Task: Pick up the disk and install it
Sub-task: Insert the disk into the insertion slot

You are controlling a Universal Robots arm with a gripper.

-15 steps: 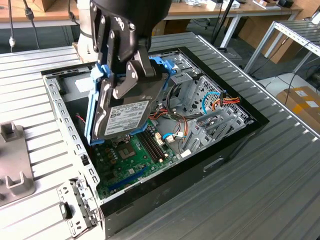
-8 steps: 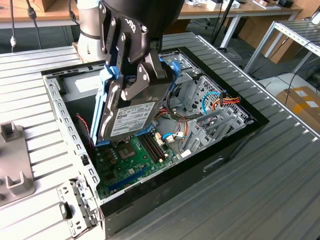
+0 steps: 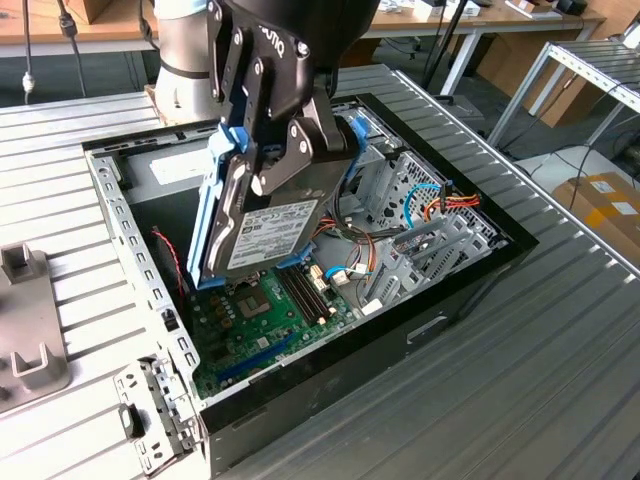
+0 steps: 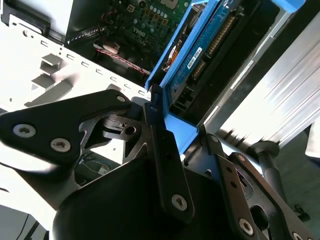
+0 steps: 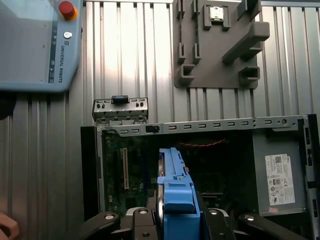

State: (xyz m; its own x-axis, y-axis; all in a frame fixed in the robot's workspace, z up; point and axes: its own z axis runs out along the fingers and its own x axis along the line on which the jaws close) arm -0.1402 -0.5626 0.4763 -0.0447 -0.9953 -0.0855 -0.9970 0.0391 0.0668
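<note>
In the middle of the exterior view, above the open computer case (image 3: 112,215), the pincer (image 3: 272,160) grips the disk (image 3: 265,238) tilted over the motherboard (image 3: 250,312), where a slip on its blue rails could drop it onto board or cables (image 3: 352,250).

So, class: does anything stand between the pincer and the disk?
No. The pincer is shut on the disk, gripping its blue rails and holding it tilted over the open computer case. Below it lie the motherboard and loose cables.
</note>
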